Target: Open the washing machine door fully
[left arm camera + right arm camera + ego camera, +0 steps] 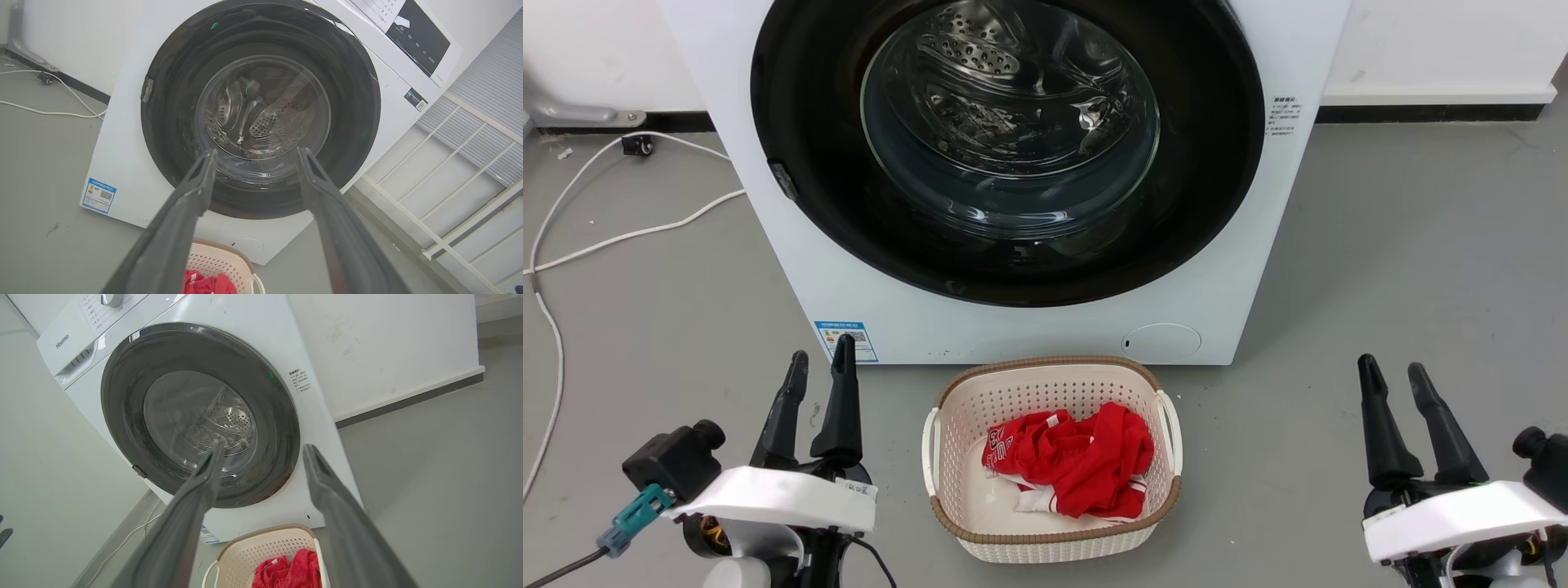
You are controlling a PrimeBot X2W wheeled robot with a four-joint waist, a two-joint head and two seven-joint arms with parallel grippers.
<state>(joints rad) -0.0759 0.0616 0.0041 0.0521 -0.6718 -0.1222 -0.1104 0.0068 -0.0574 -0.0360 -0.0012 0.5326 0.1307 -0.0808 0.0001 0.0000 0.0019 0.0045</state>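
The white washing machine (1045,327) stands straight ahead on the grey floor. Its round glossy black washing machine door (800,122) lies flush against the front, and the steel drum shows through its clear glass window. The same door (171,102) and door (122,396) face both wrist cameras. A small grey handle tab (783,181) sits on the door's left rim. My left gripper (821,363) hangs open at the lower left, well short of the machine. Open too, my right gripper (1392,369) is at the lower right. Both are empty.
A cream perforated basket (947,457) holding a red garment (1078,457) stands on the floor just before the machine, between my grippers. White cables (629,237) trail over the floor at the left. A white railing (449,196) stands to one side of the machine.
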